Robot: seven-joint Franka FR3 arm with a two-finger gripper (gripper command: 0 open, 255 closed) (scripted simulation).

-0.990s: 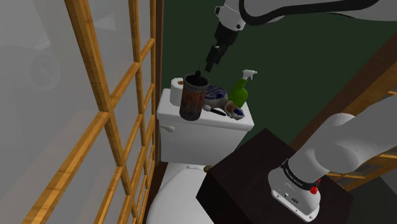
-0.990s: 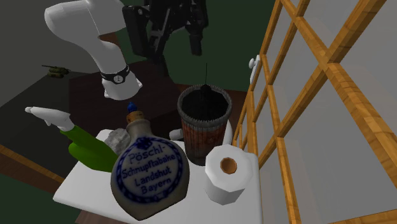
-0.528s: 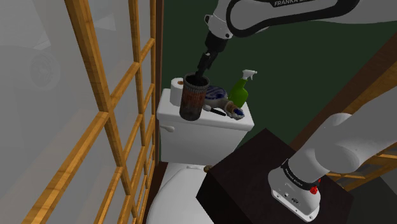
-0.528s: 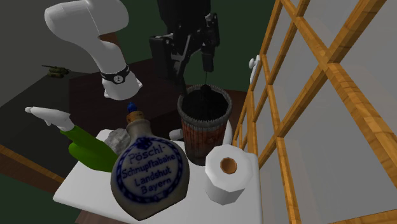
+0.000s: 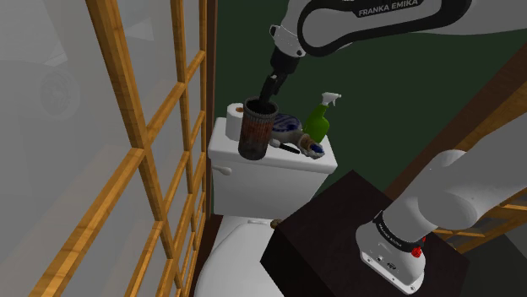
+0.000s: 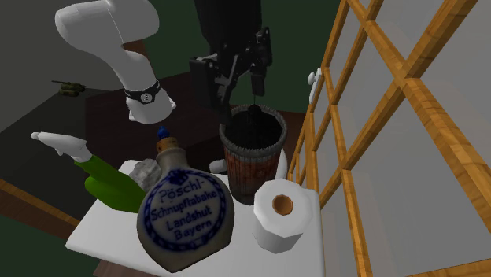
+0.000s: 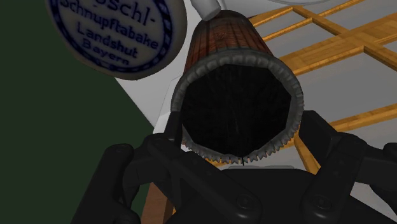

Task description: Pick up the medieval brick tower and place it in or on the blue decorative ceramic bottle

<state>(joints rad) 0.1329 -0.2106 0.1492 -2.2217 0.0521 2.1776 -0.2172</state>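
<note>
Tool (image 6: 240, 94) wide, astride the rim of the brick tower (image 6: 250, 163) (contact unclear), blue-lettered bottle (image 6: 185, 217) just beside

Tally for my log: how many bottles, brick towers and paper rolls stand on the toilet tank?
Bottles: 2 (blue-and-white ceramic bottle, green spray bottle)
Brick tower: 1
Paper roll: 1
Total: 4, all on the toilet tank
</note>
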